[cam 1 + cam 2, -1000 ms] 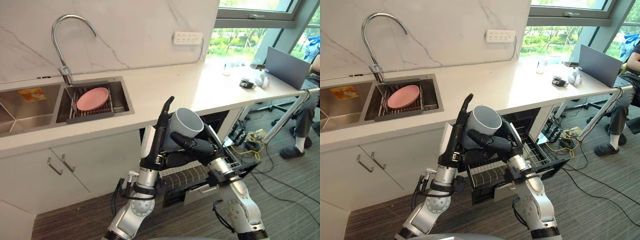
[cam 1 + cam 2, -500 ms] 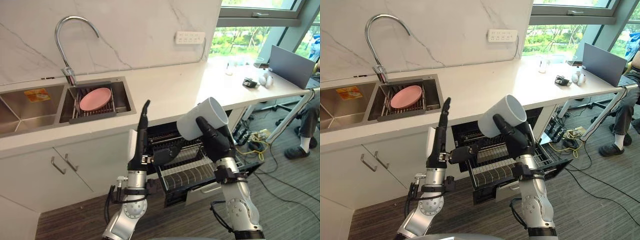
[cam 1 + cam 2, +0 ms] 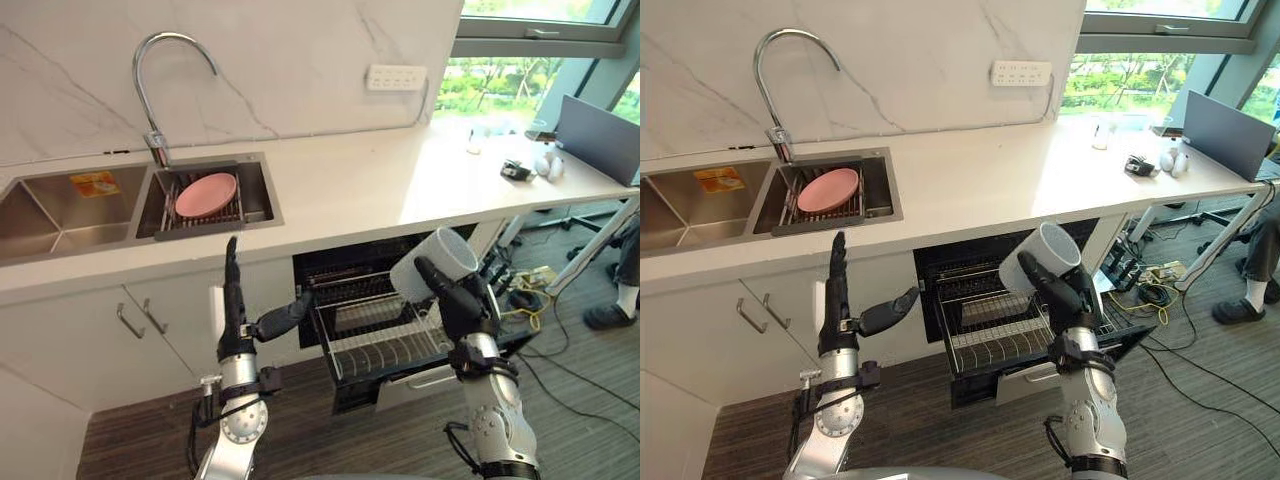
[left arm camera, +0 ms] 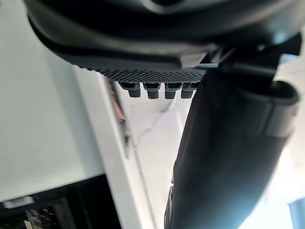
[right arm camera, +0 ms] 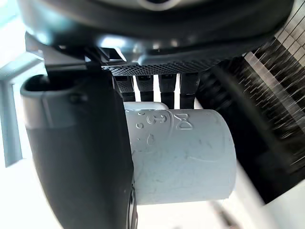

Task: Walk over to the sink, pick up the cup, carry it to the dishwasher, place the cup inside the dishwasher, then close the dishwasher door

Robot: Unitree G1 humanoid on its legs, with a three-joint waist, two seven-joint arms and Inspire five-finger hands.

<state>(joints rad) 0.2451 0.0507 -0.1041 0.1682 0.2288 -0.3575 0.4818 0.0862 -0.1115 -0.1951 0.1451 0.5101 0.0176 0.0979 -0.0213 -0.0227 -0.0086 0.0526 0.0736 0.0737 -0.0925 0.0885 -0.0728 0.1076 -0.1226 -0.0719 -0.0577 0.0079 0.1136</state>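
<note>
White cup (image 3: pixel 432 262) gripped on a tilt by right robot hand (image 3: pixel 457 302) above pulled-out dishwasher rack (image 3: pixel 385 347), left robot hand (image 3: pixel 840 320) flat-fingered and empty nearby: lower slowly, turn it mouth-down, seat it squarely, then let go without jarring the rack.

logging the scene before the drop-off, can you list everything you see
counter: one, white, along the wall
sink: one, steel, two basins, in the counter's left part
faucet: one, chrome, behind the sink
plate: one, pink, on a rack in the right basin
yellow item: one, flat in the left basin
outlet: one, white, on the wall
laptop: one, grey, counter's far right
dishwasher: one, black, under the counter, door open, rack pulled out
cup: one, white, held over the dishwasher's rack
person: one, leg and shoe, right edge
left hand: open, fingers straight up, left of the dishwasher
right hand: shut round the cup
</note>
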